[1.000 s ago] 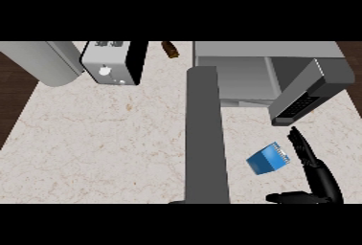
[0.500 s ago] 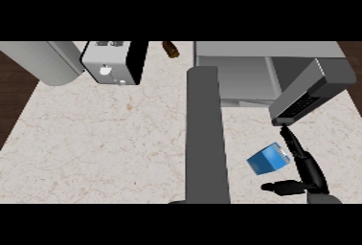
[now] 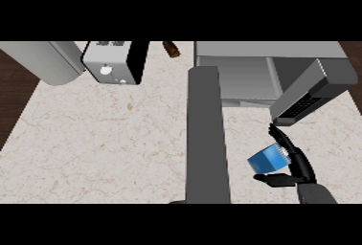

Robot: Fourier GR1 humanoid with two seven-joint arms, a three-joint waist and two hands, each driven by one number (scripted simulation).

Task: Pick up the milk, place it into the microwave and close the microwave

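Observation:
The milk (image 3: 266, 162) is a small blue carton with a white side, lying tilted on the counter just below the microwave. My right hand (image 3: 297, 165) comes in from the lower right. Its straight fingers (image 3: 284, 141) run up along the carton's right side and its thumb (image 3: 274, 180) lies just under the carton, so the milk sits between them. The microwave (image 3: 240, 76) stands at the top right with its door (image 3: 311, 95) swung open toward me. The long grey door reaches up the middle of the view; no left hand shows.
A white and black toaster (image 3: 113, 62) stands at the back left, with a grey rounded body (image 3: 42, 62) beside it. A small brown thing (image 3: 171, 49) lies at the back edge. Bare marbled counter (image 3: 106, 143) spreads to the left.
My right hand has moved up and leftward to the milk, the thumb coming in under the carton. The carton has barely shifted.

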